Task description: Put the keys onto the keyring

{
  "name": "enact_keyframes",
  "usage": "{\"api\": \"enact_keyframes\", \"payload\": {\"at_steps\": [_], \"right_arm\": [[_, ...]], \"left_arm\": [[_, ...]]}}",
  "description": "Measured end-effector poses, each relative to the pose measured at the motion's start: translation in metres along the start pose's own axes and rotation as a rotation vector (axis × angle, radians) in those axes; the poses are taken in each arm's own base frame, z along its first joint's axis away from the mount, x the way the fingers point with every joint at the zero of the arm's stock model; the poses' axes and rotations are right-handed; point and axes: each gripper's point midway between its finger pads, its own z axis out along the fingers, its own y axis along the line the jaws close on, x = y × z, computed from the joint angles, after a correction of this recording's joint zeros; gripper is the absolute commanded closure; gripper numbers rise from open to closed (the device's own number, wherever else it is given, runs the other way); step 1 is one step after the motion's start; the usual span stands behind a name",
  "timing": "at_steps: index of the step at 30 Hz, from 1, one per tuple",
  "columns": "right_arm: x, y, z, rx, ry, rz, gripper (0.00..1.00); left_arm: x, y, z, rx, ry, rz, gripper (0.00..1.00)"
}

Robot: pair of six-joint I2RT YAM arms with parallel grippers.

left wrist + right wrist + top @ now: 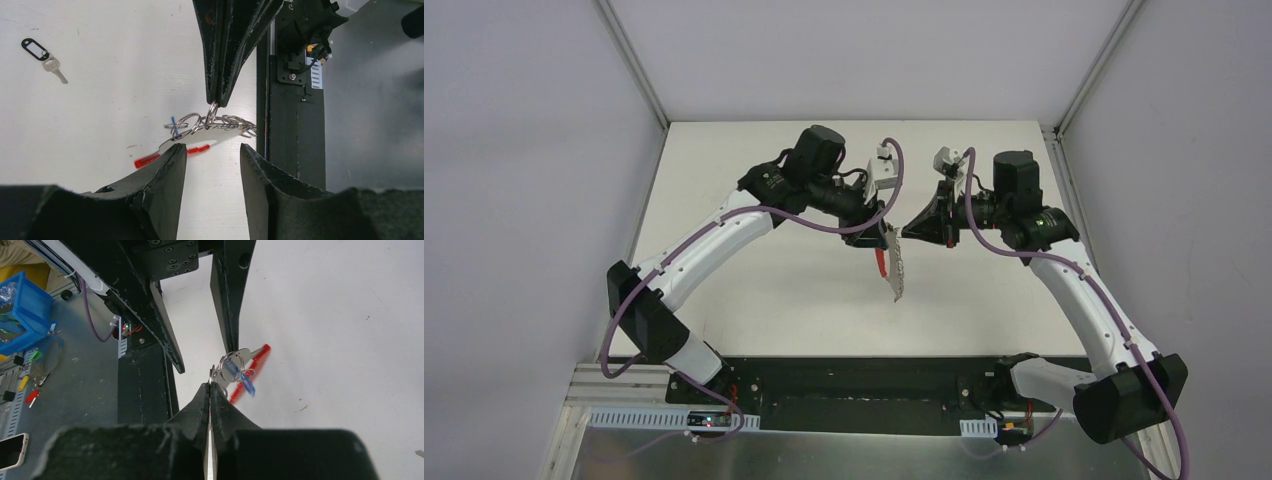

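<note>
The keyring (pixel 896 270) hangs in the air between both arms: a silvery row of rings (pixel 232 123) with a red band (pixel 147 160) blurred below it. My right gripper (pixel 210 385) is shut on one ring (pixel 212 108) of it. The blue-headed key (pixel 246 384) dangles at a large ring (pixel 231 365). My left gripper (pixel 212 148) stands open just left of the keyring, its left fingertip (pixel 176 150) close to the red band, with nothing between the pads. The silver key with a dark loop (pixel 51 64) lies on the table toward the back right.
The white table (pixel 754 290) is walled on three sides. The black base bar (pixel 290 130) runs along its near edge. A blue bin (pixel 20 315) and small items lie on the grey metal plate by the base bar.
</note>
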Motion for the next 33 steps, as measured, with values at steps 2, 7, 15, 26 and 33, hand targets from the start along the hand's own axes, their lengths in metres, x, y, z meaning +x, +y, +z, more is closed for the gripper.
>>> {"api": "enact_keyframes", "payload": {"at_steps": [2, 7, 15, 26, 33], "right_arm": [[0.0, 0.002, 0.001, -0.012, -0.006, 0.01, 1.0], [0.0, 0.004, 0.002, -0.029, -0.012, 0.035, 1.0], [0.001, 0.004, 0.003, -0.036, -0.019, 0.042, 1.0], [-0.001, 0.007, 0.003, -0.048, -0.025, 0.035, 1.0], [-0.004, 0.01, 0.001, -0.046, -0.032, 0.02, 1.0]], "left_arm": [[0.001, 0.001, 0.002, 0.004, 0.003, -0.003, 0.55], [0.0, -0.002, 0.004, 0.03, -0.006, -0.002, 0.55], [-0.013, -0.008, 0.004, 0.076, -0.037, 0.024, 0.55], [-0.023, -0.013, 0.012, 0.149, -0.056, 0.021, 0.6], [-0.026, -0.015, 0.011, 0.157, -0.06, 0.02, 0.69]]}}
